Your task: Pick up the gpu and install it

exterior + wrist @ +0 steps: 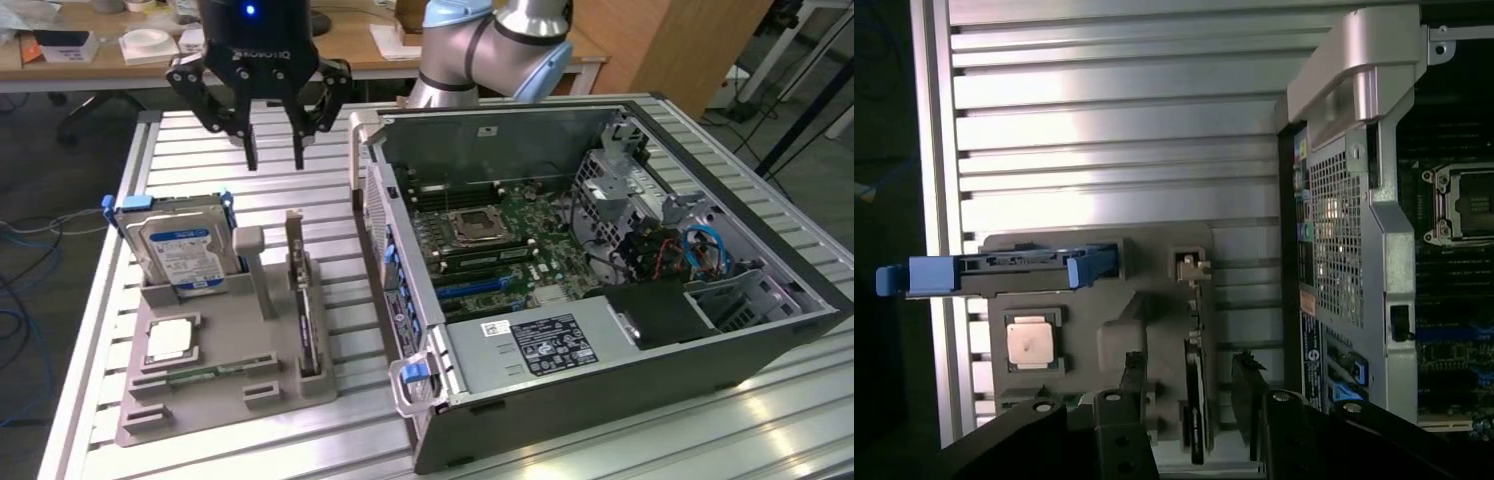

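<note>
The gpu (306,305) stands on its edge in a slot of the grey holder (227,385) on the table, a thin card with a silver bracket at its far end. My gripper (275,160) hangs open well above the table, behind the holder, with nothing between its fingers. In the wrist view the gpu (1195,385) is seen edge-on, and the gripper (1190,364) straddles its line from above with one dark finger (1134,385) on either side, clear of it.
The holder also carries a blue-labelled hard drive (182,255) in a blue bracket and a square silver CPU chip (171,340). At the exterior view's right lies the open computer case (694,350), its motherboard (514,250) and blue slot (470,287) exposed. The case's rear panel (1349,215) stands close beside the holder.
</note>
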Robot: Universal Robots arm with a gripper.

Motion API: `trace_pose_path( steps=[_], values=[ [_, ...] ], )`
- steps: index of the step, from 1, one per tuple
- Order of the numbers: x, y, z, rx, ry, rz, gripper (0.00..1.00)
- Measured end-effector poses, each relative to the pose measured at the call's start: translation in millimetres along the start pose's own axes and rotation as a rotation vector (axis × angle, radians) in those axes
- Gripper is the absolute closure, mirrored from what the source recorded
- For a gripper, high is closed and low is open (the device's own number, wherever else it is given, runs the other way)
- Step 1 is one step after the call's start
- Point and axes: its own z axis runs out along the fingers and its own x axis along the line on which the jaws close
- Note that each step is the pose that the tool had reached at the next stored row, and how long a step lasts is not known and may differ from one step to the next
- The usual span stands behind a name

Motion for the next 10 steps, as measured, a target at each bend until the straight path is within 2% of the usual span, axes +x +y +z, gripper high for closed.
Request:
trace_pose_path(
  steps=[10],
  values=[
    [-1.0,-37.5,-1.5,0.0001,0.0000,0.000,0.53]
  ],
)
